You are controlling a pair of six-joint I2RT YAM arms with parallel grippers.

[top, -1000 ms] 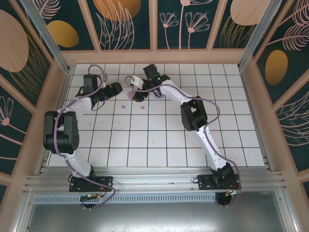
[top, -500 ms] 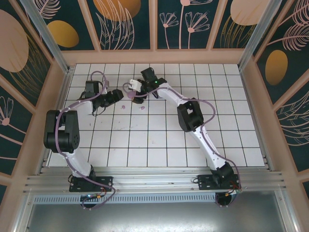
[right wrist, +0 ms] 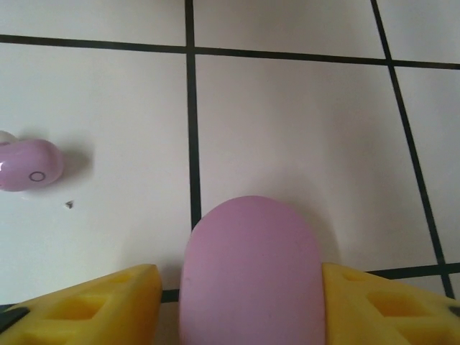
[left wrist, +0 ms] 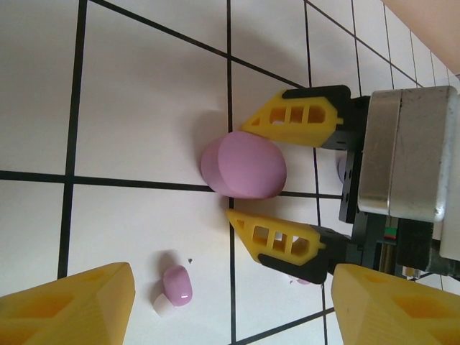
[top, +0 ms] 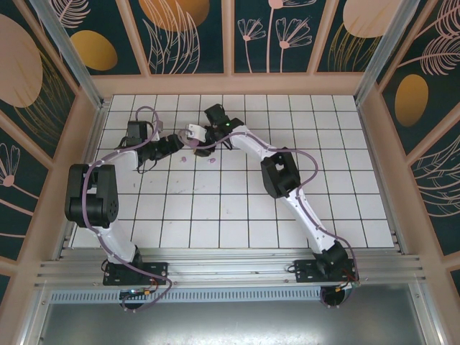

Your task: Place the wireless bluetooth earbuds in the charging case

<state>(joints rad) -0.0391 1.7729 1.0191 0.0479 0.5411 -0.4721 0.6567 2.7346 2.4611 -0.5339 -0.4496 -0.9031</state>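
Our right end effector (left wrist: 237,171) has slid astride the rounded lilac plastic charging case (right wrist: 251,273), released, so clamping looks next; our left end effector (left wrist: 230,267), released, hovers beside the case.

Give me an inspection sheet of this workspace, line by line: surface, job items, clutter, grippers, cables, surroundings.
Surface: white tiled tabletop with black grid lines.
Job's things: rounded lavender-pink plastic case sits on the tiles. A small lavender earbud with a white tip lies loose beside it, apart from it.
Clutter: one tiny dark speck near the earbud.
Grippers: right gripper is open, its fingers either side of the case. Left gripper is open and holds nothing.
Cables: purple cables loop along both arms.
Surroundings: wooden-framed walls with dark floral panels; aluminium rail at the near edge.
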